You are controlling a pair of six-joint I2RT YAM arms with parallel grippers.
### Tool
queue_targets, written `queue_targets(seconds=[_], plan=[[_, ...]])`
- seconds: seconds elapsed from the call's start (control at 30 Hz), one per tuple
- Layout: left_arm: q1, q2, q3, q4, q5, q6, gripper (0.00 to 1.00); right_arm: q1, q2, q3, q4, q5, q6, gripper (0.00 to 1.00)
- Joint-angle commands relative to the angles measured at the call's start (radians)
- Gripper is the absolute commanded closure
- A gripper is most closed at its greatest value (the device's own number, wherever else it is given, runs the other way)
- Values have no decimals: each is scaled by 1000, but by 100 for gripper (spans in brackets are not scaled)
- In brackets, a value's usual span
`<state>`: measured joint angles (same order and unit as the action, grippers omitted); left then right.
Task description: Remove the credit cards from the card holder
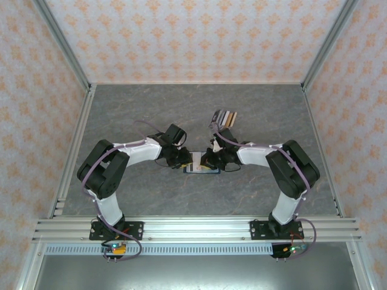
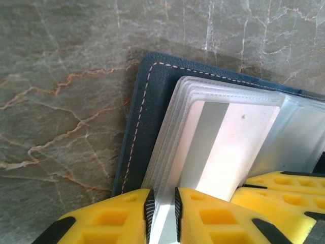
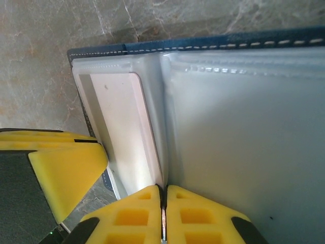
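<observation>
Right gripper (image 3: 163,192) pinches a thin edge (image 3: 163,223), perhaps a card, in the card holder (image 3: 203,41).
Left gripper (image 2: 162,201) is partly open over the sleeves (image 2: 177,117); draw straight out.

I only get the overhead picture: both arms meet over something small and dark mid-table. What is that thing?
Observer: The left wrist camera shows a flat navy-blue stitched card holder, open, with clear plastic sleeves inside.
Visitor: Any cards inside?
Observer: Yes, the right wrist camera shows a pale card in one sleeve.
Visitor: Are the pincers gripping it?
Observer: The left pincer is partly open over the sleeve edges; the right pincer is shut at the fold between sleeves.
</observation>
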<state>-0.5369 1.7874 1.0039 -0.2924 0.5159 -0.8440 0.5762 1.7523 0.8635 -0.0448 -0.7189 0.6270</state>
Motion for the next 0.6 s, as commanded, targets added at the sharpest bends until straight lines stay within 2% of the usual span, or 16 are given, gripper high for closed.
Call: queue_targets(seconds=[0.0,0.1,0.23,0.5,0.57], plan=[[-6,2,-2,-6,-8,2,73,-12,-51,-20,42,9,-8,93],[-5,-8,6,-14,-8,5,69,-19,-59,-27,18,30,-22,95],[-5,-23,7,-14,-5,6,68,-23,-58,-32,6,47,-28,95],[-6,-17,13,-25,-4,17,74,-24,-46,-34,8,55,-26,96],[-5,-13,13,-22,1,17,75,-24,-47,-33,10,46,-27,93]])
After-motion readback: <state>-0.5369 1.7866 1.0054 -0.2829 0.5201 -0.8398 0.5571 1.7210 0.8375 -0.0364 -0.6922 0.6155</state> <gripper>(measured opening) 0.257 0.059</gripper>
